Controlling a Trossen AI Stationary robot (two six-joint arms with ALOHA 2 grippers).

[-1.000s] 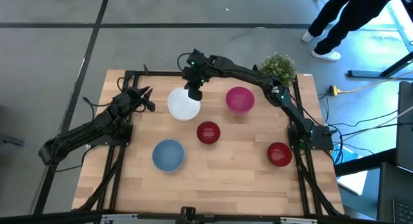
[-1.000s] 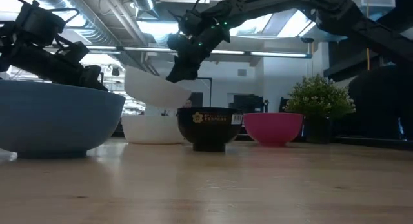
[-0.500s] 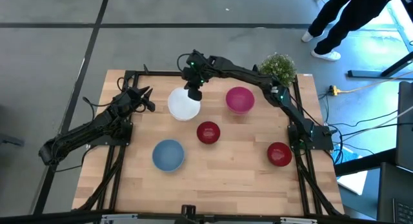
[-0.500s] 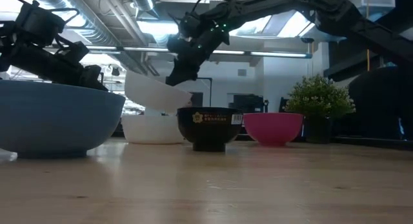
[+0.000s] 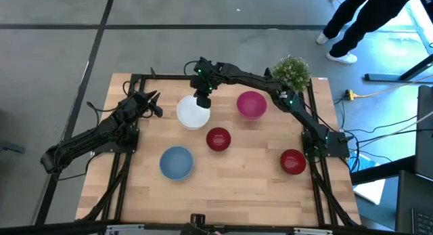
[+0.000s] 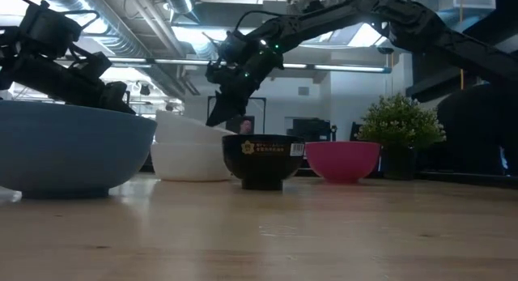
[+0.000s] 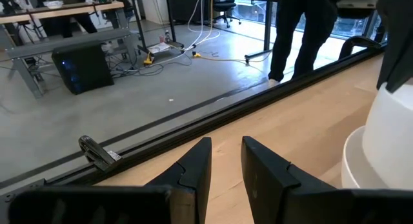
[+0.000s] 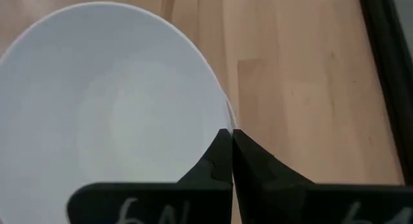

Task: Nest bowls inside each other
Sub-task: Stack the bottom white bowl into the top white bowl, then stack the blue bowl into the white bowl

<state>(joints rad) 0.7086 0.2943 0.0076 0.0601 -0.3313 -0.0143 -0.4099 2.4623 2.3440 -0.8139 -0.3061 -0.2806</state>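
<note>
Two white bowls sit stacked near the table's far edge: the upper white bowl (image 5: 191, 113) (image 6: 188, 125) (image 8: 110, 114) lies inside the lower white bowl (image 6: 190, 161) (image 7: 359, 164). My right gripper (image 5: 201, 99) (image 6: 217, 117) (image 8: 229, 143) is shut on the upper one's rim. The magenta pink bowl (image 5: 251, 104) (image 6: 341, 160), a dark red bowl (image 5: 218, 139) (image 6: 261, 158), a second dark red bowl (image 5: 292, 162) and the blue bowl (image 5: 176, 162) (image 6: 69, 147) stand apart on their bases. My left gripper (image 5: 152, 103) (image 7: 226, 162) waits open to the stack's left. My right gripper pinches the upper white bowl's rim (image 8: 221, 114) on its far side, one finger inside the bowl and one outside. The fingers come slanting down from above and from the far side. The bowl rests inside the lower white bowl, its rim slightly tilted.
A small green potted plant (image 5: 291, 70) (image 6: 401, 127) stands at the far right corner of the table. A person (image 5: 369, 18) stands on the floor beyond that corner. Bare wood (image 5: 237, 187) lies along the near edge.
My right gripper has moved down with the upper white bowl, still shut on its rim. The bowl, held tilted above the lower white bowl a second ago, has sunk into it and now lies nested.
</note>
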